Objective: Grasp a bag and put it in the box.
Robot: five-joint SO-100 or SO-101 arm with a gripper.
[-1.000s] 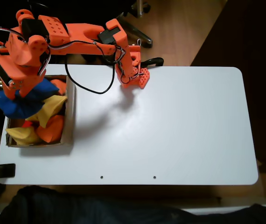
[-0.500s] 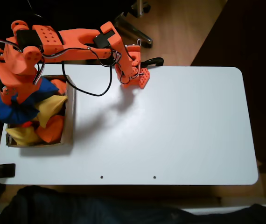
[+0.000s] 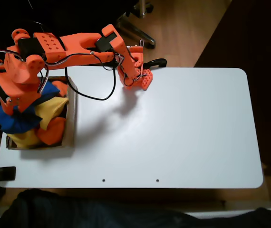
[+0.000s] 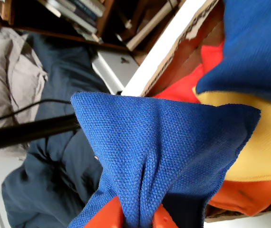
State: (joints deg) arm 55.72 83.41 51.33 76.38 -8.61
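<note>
The gripper [image 4: 136, 219] is clenched on the blue beanbag [image 4: 164, 147] at its bunched middle; the soft, limp fabric sags over the cardboard box [image 3: 71, 118].

bag [image 4: 159, 142]: we see royal blue weave
box [image 3: 71, 118]: brown cardboard
other beanbags [image 3: 54, 107]: yellow, orange, blue
arm [image 3: 78, 42]: orange
table [image 3: 173, 128]: white

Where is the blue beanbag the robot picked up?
The bag is pinched in the gripper at the far left of the fixed view, hanging over the left edge of the box, above the yellow and orange beanbags inside.
</note>
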